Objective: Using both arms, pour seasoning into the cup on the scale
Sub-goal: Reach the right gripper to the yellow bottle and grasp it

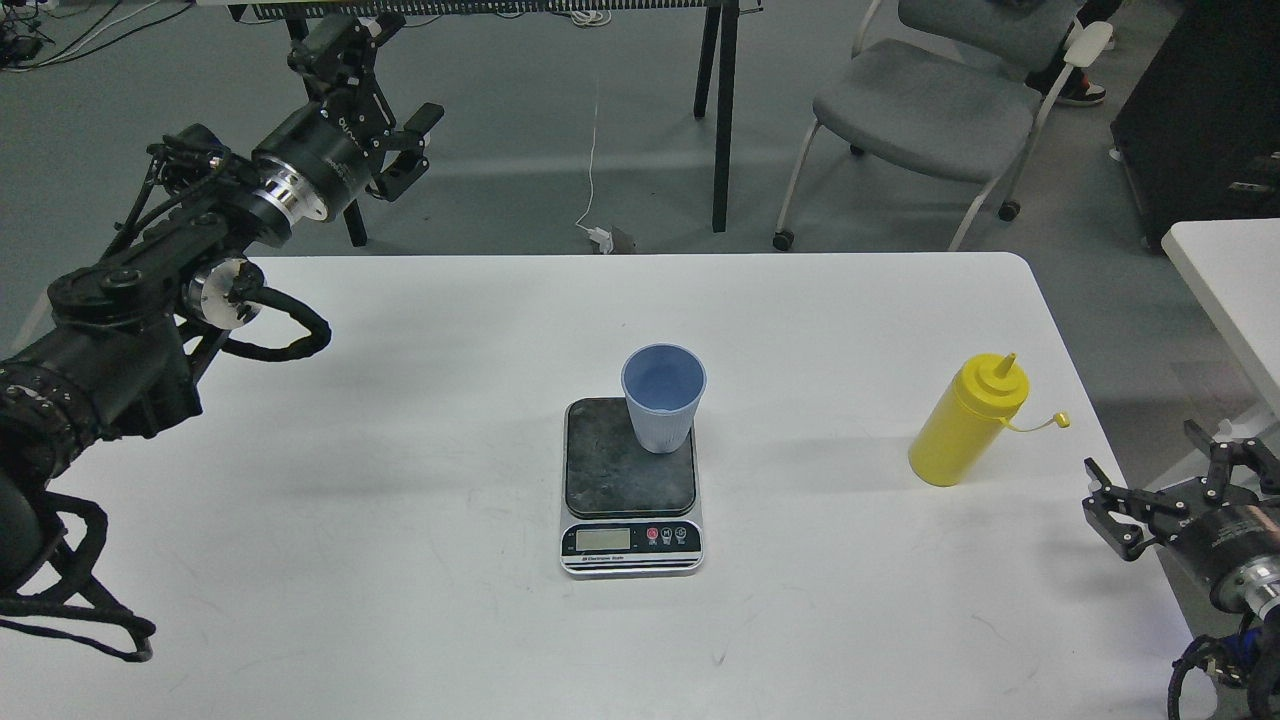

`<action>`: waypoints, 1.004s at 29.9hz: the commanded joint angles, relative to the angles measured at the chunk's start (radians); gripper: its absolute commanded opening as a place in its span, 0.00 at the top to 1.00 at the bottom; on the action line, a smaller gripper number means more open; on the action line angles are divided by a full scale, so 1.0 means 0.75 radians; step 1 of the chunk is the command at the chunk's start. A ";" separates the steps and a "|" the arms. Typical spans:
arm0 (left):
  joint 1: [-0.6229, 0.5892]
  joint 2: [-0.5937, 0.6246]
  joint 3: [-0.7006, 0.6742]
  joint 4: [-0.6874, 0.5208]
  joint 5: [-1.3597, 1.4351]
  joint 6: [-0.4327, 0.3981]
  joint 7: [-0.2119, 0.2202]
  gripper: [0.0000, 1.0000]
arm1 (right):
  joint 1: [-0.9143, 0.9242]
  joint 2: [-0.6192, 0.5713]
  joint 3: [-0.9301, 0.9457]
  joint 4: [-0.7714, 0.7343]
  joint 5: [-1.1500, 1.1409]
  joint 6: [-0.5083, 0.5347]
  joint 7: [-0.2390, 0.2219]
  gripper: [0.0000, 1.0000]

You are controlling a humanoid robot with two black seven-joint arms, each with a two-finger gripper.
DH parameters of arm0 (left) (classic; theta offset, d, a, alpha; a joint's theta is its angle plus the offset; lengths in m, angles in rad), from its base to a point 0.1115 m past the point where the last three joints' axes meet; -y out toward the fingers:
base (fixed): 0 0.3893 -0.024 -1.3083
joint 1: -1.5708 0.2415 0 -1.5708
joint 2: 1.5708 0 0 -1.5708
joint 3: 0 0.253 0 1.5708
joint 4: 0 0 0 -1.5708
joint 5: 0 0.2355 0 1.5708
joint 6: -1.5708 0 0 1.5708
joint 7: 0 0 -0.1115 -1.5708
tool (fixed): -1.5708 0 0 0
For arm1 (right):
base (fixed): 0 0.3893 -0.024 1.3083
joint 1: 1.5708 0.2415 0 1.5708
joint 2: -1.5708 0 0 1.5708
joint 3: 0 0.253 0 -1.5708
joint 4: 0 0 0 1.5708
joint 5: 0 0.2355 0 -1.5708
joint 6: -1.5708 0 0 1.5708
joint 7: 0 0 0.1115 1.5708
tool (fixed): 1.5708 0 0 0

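The light blue cup (662, 397) stands upright on the far right corner of the scale's dark plate (628, 460); the scale's display faces me. The yellow seasoning bottle (967, 421) stands upright on the table to the right, its cap off and hanging on a tether. My right gripper (1150, 478) is open and empty at the table's right edge, below and right of the bottle, apart from it. My left gripper (385, 110) is open and empty, raised above the table's far left edge, far from the cup.
The white table (400, 480) bears only the scale, cup and bottle. A grey chair (930, 110) and black table legs (722, 110) stand beyond the far edge. A second white table (1225, 270) is at the right.
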State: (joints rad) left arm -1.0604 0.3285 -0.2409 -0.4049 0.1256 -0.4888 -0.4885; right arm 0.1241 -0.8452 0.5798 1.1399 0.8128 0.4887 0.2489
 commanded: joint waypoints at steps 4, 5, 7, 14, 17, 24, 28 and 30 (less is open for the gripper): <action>0.015 -0.009 -0.004 0.008 0.000 0.000 0.000 0.05 | -0.055 0.020 -0.012 0.155 -0.018 0.000 0.050 0.00; 0.017 -0.006 -0.004 0.008 0.000 0.000 0.000 0.05 | -0.055 0.031 -0.012 0.169 -0.030 0.000 0.059 0.00; 0.017 -0.009 -0.004 0.010 -0.002 0.000 0.000 0.05 | -0.053 0.053 -0.006 0.186 -0.065 0.000 0.081 0.00; 0.050 -0.011 0.002 0.010 0.002 0.000 0.000 0.05 | -0.045 0.161 0.004 0.186 -0.182 0.000 0.112 0.00; 0.070 -0.011 0.004 0.016 0.002 0.000 0.000 0.05 | -0.031 0.202 0.004 0.164 -0.216 0.000 0.112 0.00; 0.086 -0.011 0.006 0.018 0.004 0.000 0.000 0.05 | 0.019 0.313 0.057 0.123 -0.337 0.000 0.112 0.00; 0.086 -0.011 0.008 0.020 0.004 0.000 0.000 0.05 | 0.043 0.370 0.119 0.084 -0.405 0.000 0.114 0.01; 0.084 -0.011 0.006 0.020 0.004 0.000 0.000 0.05 | 0.061 0.378 0.121 0.071 -0.413 0.000 0.114 0.01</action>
State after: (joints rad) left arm -0.9962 0.3205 -0.2357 -0.3902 0.1289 -0.4887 -0.4887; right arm 0.1535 -0.5754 0.6610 1.2063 0.5188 0.4887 0.3334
